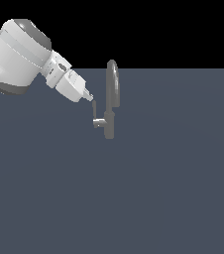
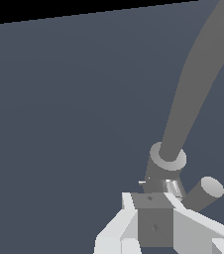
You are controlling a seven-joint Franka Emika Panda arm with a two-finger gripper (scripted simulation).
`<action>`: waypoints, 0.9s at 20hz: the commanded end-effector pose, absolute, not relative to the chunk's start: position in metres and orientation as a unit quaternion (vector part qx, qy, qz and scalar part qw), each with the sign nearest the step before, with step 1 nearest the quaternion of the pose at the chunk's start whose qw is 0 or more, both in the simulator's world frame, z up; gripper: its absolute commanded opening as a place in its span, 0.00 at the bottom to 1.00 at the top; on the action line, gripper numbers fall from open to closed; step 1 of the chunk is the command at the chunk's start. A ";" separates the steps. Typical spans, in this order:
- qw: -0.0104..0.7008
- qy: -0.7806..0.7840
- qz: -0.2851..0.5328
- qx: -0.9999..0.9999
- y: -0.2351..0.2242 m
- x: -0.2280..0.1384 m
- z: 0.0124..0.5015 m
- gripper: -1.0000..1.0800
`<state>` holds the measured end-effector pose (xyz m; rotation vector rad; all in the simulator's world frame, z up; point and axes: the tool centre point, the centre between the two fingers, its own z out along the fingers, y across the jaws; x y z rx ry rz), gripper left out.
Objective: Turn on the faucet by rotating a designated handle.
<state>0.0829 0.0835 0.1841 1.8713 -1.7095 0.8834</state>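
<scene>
The grey faucet stands upright with its arched spout and thicker base. The handle is a thin upright lever on a short stub at the base's side toward the exterior view's left. My gripper comes down from the upper left, and its tip is at the top of the lever. The jaws look closed together and hold nothing. In the wrist view my gripper sits just before the faucet's base. The spout rises beyond, and the handle's lever is beside the fingertips. The lever's top end shows there.
The faucet stands on a plain dark blue-grey floor. The white arm fills the upper left of the exterior view. Nothing else shows.
</scene>
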 end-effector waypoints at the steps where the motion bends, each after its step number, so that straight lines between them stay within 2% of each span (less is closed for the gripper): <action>1: 0.227 -0.629 0.315 0.673 0.076 0.085 0.169 0.00; 10: 0.229 -0.635 0.312 0.669 0.069 0.085 0.159 0.00; 18: 0.229 -0.635 0.312 0.669 0.066 0.063 0.164 0.00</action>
